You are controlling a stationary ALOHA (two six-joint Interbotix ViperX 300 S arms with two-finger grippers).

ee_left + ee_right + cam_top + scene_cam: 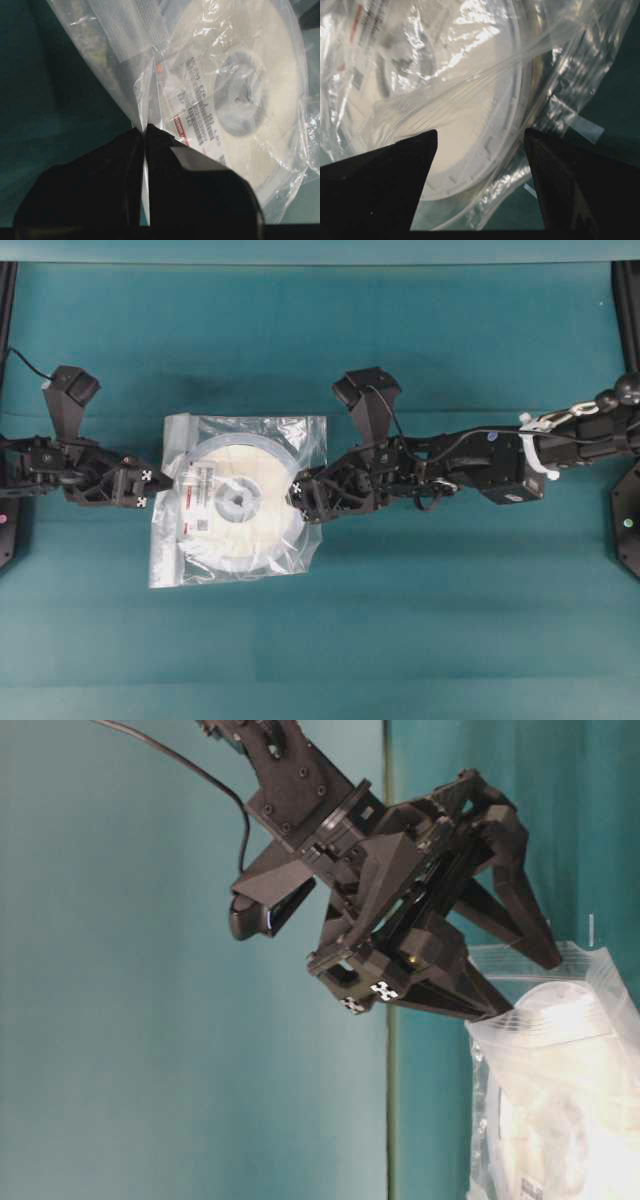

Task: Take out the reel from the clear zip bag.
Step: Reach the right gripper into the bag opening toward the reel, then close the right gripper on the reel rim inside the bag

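Note:
The clear zip bag (190, 550) lies flat on the teal cloth with the reel (235, 495) inside it. The reel is white-grey with a grey hub and a white label with a red mark. My left gripper (160, 490) is shut on the bag's left edge; in the left wrist view a thin fold of the bag (125, 60) runs between its closed jaws (145, 131), beside the reel (270, 60). My right gripper (296, 495) is open at the bag's right edge; in the right wrist view its jaws (480, 137) straddle the reel's rim (500, 145) and the bag (570, 75).
Teal cloth (400, 360) covers the whole table. Black frame posts (8, 300) stand at the left and right edges. The table-level view shows the left gripper (530, 980) tilted down onto the bag's corner (560, 1020).

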